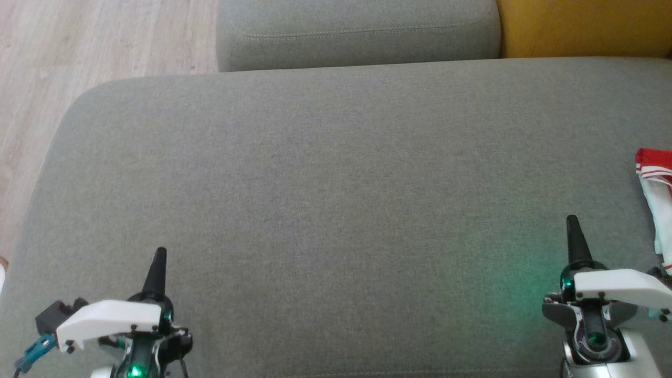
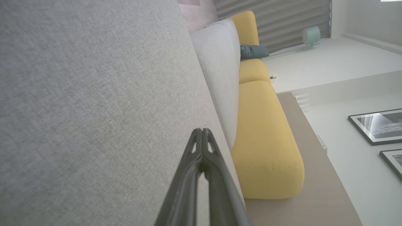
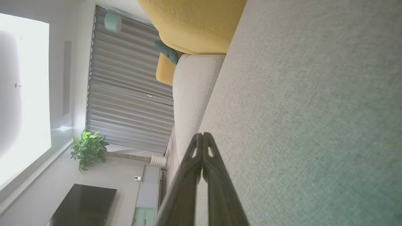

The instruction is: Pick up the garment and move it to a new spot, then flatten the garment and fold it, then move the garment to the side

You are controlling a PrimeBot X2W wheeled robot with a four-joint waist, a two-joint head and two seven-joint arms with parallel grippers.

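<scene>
The garment (image 1: 656, 202), white with a red striped edge, lies at the far right rim of the grey sofa cushion (image 1: 336, 199) in the head view, cut off by the frame. My right gripper (image 1: 572, 223) is shut and empty, hovering low at the right, a little left of the garment. At the lower left my left gripper (image 1: 160, 254) is shut and empty too. In the left wrist view the left gripper (image 2: 203, 130) has its fingertips pressed together above the cushion. The right wrist view gives the same for the right gripper (image 3: 202, 135).
A second grey cushion (image 1: 357, 31) sits behind the big one, with a yellow cushion (image 1: 583, 26) to its right. Wooden floor (image 1: 79, 63) lies past the sofa's left edge. The wrist views take in window blinds (image 3: 125, 88), a potted plant (image 3: 88, 149) and framed pictures (image 2: 377, 125).
</scene>
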